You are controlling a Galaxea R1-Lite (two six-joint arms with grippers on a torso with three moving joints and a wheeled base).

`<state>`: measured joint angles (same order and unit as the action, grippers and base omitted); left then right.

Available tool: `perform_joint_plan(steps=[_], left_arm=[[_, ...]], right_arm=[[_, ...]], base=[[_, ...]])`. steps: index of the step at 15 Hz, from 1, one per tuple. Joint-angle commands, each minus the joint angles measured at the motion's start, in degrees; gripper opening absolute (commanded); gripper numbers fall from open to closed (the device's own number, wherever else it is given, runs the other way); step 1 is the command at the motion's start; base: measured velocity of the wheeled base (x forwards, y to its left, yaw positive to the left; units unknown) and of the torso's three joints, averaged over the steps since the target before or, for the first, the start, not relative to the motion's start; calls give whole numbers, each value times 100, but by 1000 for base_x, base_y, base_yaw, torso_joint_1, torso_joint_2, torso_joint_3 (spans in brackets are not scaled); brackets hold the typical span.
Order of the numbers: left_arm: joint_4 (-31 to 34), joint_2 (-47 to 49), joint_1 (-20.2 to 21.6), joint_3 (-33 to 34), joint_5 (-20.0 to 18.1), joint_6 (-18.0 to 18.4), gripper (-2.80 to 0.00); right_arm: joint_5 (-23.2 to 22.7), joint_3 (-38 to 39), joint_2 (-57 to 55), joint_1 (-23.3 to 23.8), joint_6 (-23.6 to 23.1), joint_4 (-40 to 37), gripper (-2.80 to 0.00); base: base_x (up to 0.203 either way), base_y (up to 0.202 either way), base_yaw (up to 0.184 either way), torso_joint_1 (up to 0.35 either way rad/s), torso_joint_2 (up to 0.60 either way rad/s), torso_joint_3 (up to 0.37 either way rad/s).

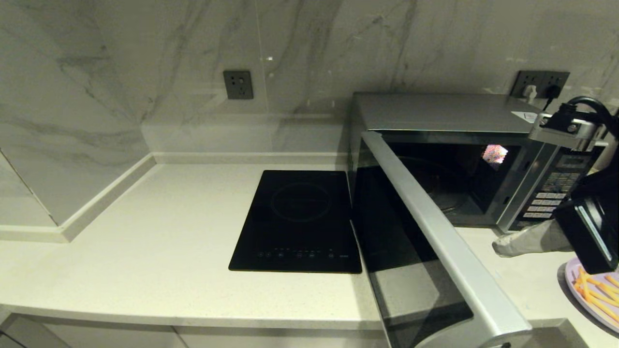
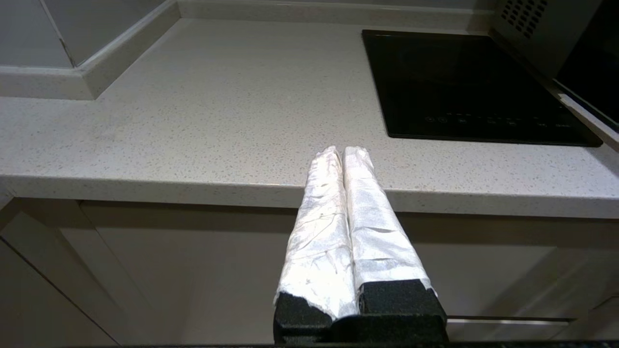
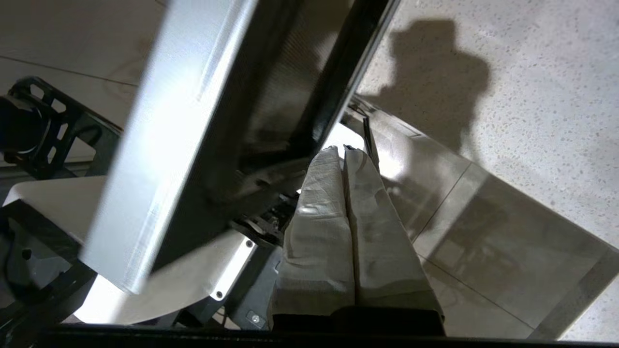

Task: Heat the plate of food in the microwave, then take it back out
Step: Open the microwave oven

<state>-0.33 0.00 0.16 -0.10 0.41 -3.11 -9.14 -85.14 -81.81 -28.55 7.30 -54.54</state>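
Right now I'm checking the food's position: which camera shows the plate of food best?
The head view: the plate of food sits on the countertop at the right edge, partly cut off. Neither wrist view shows it.

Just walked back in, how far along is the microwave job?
Done: the microwave door is swung open. In hand: the right hand, shut and empty, hangs beside it. Left: the plate of food sits on the counter, so loading, heating and removal remain.
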Motion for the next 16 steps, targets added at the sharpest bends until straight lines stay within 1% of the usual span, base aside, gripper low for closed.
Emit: perform_joint_plan(steps=[1,3,4,5,6,8,9,10,12,13,14,16], left_arm=[[-2,0,2,1,2,-5,-280],[-2,0,2,1,2,-5,-280],[-2,0,2,1,2,-5,-280],[-2,0,2,1,2,-5,-280],[-2,0,2,1,2,-5,-280],[-2,0,2,1,2,-5,-280],[-2,0,2,1,2,-5,-280],[-2,0,2,1,2,-5,-280],[-2,0,2,1,2,-5,-280],[-2,0,2,1,2,-5,-280],[-2,0,2,1,2,-5,-280],[-2,0,2,1,2,-5,-280]], right_arm=[[0,98,16,-45,-1,-26,-280],[26,156,16,-45,8,-22,-280],[157,156,-4,-43,51,-13,-280],[503,147,-30,-38,241,-10,-280],[897,117,-44,-40,803,-7,-280],[2229,91,-5,-25,2184,-25,-280],[2636,122,47,74,2638,-73,-280],[2799,143,100,405,2885,-170,-280],[2904,203,164,1543,3224,-270,-280],[2883,267,138,2219,3368,-252,-280],[2747,364,80,2939,3466,-173,-280],[2223,587,-76,4338,3523,56,-280]], base=[[0,0,0,0,0,0],[0,0,0,0,0,0],[0,0,0,0,0,0],[0,0,0,0,0,0],[0,0,0,0,0,0],[0,0,0,0,0,0],[0,0,0,0,0,0],[0,0,0,0,0,0],[0,0,0,0,0,0],[0,0,0,0,0,0],[0,0,0,0,0,0],[0,0,0,0,0,0]])
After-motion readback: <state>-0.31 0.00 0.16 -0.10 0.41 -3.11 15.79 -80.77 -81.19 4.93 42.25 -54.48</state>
